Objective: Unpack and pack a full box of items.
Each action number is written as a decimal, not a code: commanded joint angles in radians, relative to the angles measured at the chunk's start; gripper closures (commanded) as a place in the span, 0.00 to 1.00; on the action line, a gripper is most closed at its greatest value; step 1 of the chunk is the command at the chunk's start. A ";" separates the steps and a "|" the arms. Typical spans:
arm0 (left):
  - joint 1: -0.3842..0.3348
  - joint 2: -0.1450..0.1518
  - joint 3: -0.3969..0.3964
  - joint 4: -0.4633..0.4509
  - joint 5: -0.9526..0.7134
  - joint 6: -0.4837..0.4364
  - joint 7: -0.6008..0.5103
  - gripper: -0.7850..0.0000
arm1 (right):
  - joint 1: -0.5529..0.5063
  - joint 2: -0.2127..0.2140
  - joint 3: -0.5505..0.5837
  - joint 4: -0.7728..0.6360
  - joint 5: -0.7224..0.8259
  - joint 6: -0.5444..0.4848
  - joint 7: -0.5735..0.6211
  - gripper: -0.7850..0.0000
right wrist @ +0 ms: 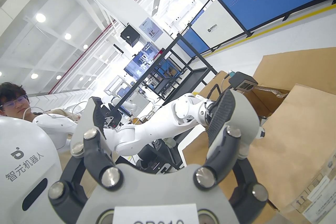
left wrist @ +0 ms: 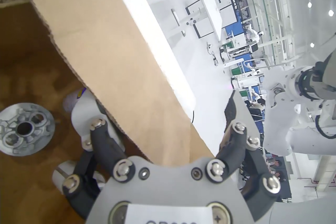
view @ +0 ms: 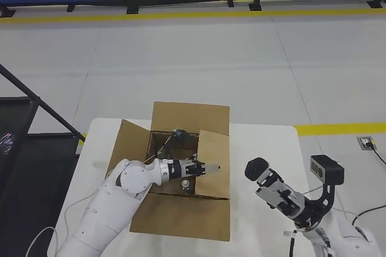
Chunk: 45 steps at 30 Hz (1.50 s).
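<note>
the open brown cardboard box sits mid-way on the white surface, three flaps folded outward and the right one leaning in over the opening. by my reading the task is at its early unpacking stage: the lid is open, and the items i can make out lie inside the box, so lifting them out and the whole repacking are left.

count: one box with four flaps. at least three items show inside it. one is a grey metal disc with a centre hole, flat on the box floor. another is a small white bottle-like item near the right wall. more may be hidden under the arm.

the left gripper is low at the right flap. its jaws are spread astride the flap's edge, one finger inside the box and one outside, not closed on the cardboard. the right gripper hangs above the surface to the right of the box, apart from it. its jaws are spread too and hold nothing.
</note>
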 commanded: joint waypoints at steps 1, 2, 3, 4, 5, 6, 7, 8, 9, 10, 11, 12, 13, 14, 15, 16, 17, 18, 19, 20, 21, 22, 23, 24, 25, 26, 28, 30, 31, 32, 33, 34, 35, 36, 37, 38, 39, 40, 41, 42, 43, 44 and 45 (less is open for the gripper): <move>0.010 0.001 -0.006 -0.041 -0.005 0.002 0.012 0.00 | 0.005 0.002 0.000 0.001 -0.004 -0.003 -0.007 0.00; 0.017 0.000 -0.007 -0.061 -0.028 -0.005 0.015 0.00 | 0.006 0.003 0.003 0.001 -0.006 -0.005 -0.013 0.00; 0.020 0.000 -0.010 -0.076 -0.037 -0.006 0.023 0.00 | 0.006 0.004 0.008 0.000 -0.011 -0.006 -0.021 0.00; 0.023 -0.002 -0.010 -0.092 -0.038 -0.001 0.035 0.00 | 0.003 0.005 0.016 -0.002 -0.016 -0.009 -0.033 0.00; 0.026 -0.004 -0.004 -0.108 -0.042 0.004 0.044 0.00 | -0.002 0.006 0.025 -0.004 -0.021 -0.014 -0.051 0.00; 0.025 -0.007 0.003 -0.120 -0.042 0.009 0.054 0.00 | -0.009 0.006 0.032 -0.008 -0.023 -0.022 -0.066 0.00; 0.021 -0.010 0.013 -0.128 -0.033 0.016 0.064 0.00 | -0.018 0.007 0.039 -0.011 -0.023 -0.032 -0.077 0.00; 0.016 -0.015 0.025 -0.133 -0.025 0.025 0.077 0.00 | -0.028 0.008 0.048 -0.014 -0.025 -0.042 -0.091 0.00; 0.009 -0.020 0.038 -0.132 -0.017 0.035 0.091 0.00 | -0.040 0.008 0.057 -0.019 -0.031 -0.051 -0.103 0.00; 0.000 -0.026 0.054 -0.128 -0.004 0.043 0.107 0.00 | -0.053 0.009 0.067 -0.025 -0.034 -0.061 -0.116 0.00; -0.009 -0.032 0.071 -0.120 0.001 0.049 0.121 0.00 | -0.067 0.010 0.078 -0.030 -0.035 -0.074 -0.129 0.00; -0.018 -0.040 0.088 -0.109 -0.002 0.055 0.137 0.00 | -0.083 0.010 0.090 -0.035 -0.038 -0.085 -0.142 0.00; -0.029 -0.049 0.107 -0.095 -0.003 0.062 0.150 0.00 | -0.100 0.011 0.103 -0.041 -0.041 -0.097 -0.155 0.00; -0.041 -0.058 0.128 -0.082 -0.004 0.070 0.163 0.00 | -0.118 0.012 0.116 -0.047 -0.044 -0.108 -0.167 0.00; -0.053 -0.068 0.150 -0.068 -0.006 0.077 0.172 0.00 | -0.137 0.012 0.130 -0.053 -0.048 -0.119 -0.181 0.00; -0.066 -0.079 0.171 -0.051 -0.010 0.088 0.183 0.00 | -0.158 0.012 0.142 -0.059 -0.048 -0.132 -0.194 0.00; -0.080 -0.090 0.194 -0.033 -0.013 0.096 0.191 0.00 | -0.177 0.013 0.156 -0.063 -0.048 -0.145 -0.209 0.00; -0.096 -0.102 0.216 -0.013 -0.009 0.105 0.201 0.00 | -0.197 0.013 0.171 -0.066 -0.049 -0.159 -0.225 0.00; -0.110 -0.114 0.239 0.007 -0.004 0.117 0.212 0.00 | -0.217 0.013 0.184 -0.068 -0.048 -0.176 -0.241 0.00; -0.124 -0.126 0.261 0.026 -0.005 0.125 0.218 0.00 | -0.238 0.013 0.195 -0.069 -0.040 -0.191 -0.254 0.00; -0.137 -0.139 0.281 0.049 -0.009 0.136 0.226 0.00 | -0.259 0.012 0.204 -0.068 -0.021 -0.200 -0.268 0.00; -0.149 -0.152 0.298 0.069 -0.017 0.145 0.234 0.00 | -0.279 0.011 0.216 -0.064 0.007 -0.203 -0.296 0.00; -0.160 -0.164 0.314 0.089 -0.024 0.152 0.238 0.00 | -0.287 0.011 0.220 -0.063 0.016 -0.202 -0.304 0.00; -0.170 -0.175 0.327 0.110 -0.026 0.164 0.246 0.00 | -0.287 0.011 0.220 -0.063 0.016 -0.202 -0.304 0.00; -0.179 -0.185 0.340 0.126 -0.028 0.174 0.254 0.00 | -0.287 0.011 0.220 -0.063 0.016 -0.202 -0.304 0.00; -0.187 -0.195 0.350 0.143 -0.028 0.183 0.258 0.00 | -0.287 0.011 0.220 -0.063 0.016 -0.202 -0.304 0.00; -0.201 -0.212 0.369 0.174 -0.024 0.209 0.261 0.00 | -0.287 0.011 0.220 -0.063 0.016 -0.202 -0.304 0.00; -0.212 -0.228 0.380 0.201 -0.031 0.233 0.265 0.00 | -0.287 0.011 0.220 -0.063 0.016 -0.202 -0.304 0.00; -0.215 -0.235 0.384 0.211 -0.035 0.238 0.268 0.00 | -0.287 0.011 0.220 -0.063 0.016 -0.202 -0.304 0.00; -0.218 -0.242 0.388 0.221 -0.038 0.241 0.269 0.00 | -0.287 0.011 0.220 -0.063 0.016 -0.202 -0.304 0.00; -0.221 -0.248 0.391 0.230 -0.037 0.241 0.270 0.00 | -0.287 0.011 0.220 -0.063 0.016 -0.202 -0.304 0.00; -0.223 -0.254 0.395 0.237 -0.037 0.241 0.271 0.00 | -0.287 0.011 0.220 -0.063 0.016 -0.202 -0.304 0.00; -0.225 -0.259 0.397 0.242 -0.037 0.240 0.273 0.00 | -0.287 0.011 0.220 -0.063 0.016 -0.202 -0.304 0.00; -0.226 -0.264 0.398 0.245 -0.035 0.239 0.274 0.00 | -0.287 0.011 0.220 -0.063 0.016 -0.202 -0.304 0.00; -0.227 -0.267 0.399 0.246 -0.032 0.238 0.275 0.00 | -0.287 0.011 0.220 -0.063 0.016 -0.202 -0.304 0.00; -0.227 -0.270 0.397 0.243 -0.029 0.235 0.278 0.00 | -0.287 0.011 0.220 -0.063 0.016 -0.202 -0.304 0.00; -0.226 -0.271 0.394 0.238 -0.021 0.232 0.285 0.00 | -0.287 0.011 0.220 -0.063 0.016 -0.202 -0.304 0.00; -0.221 -0.272 0.390 0.228 -0.015 0.227 0.291 0.00 | -0.287 0.011 0.220 -0.063 0.016 -0.202 -0.304 0.00; -0.217 -0.270 0.383 0.217 -0.006 0.225 0.296 0.00 | -0.287 0.011 0.220 -0.063 0.016 -0.202 -0.304 0.00; -0.212 -0.267 0.375 0.202 0.008 0.224 0.303 0.00 | -0.287 0.011 0.220 -0.063 0.016 -0.202 -0.304 0.00; -0.204 -0.262 0.363 0.182 0.024 0.225 0.312 0.00 | -0.287 0.011 0.220 -0.063 0.016 -0.202 -0.304 0.00; -0.194 -0.255 0.349 0.160 0.039 0.226 0.317 0.00 | -0.287 0.011 0.220 -0.063 0.016 -0.202 -0.304 0.00; -0.182 -0.246 0.330 0.133 0.054 0.229 0.321 0.00 | -0.287 0.011 0.220 -0.063 0.016 -0.202 -0.304 0.00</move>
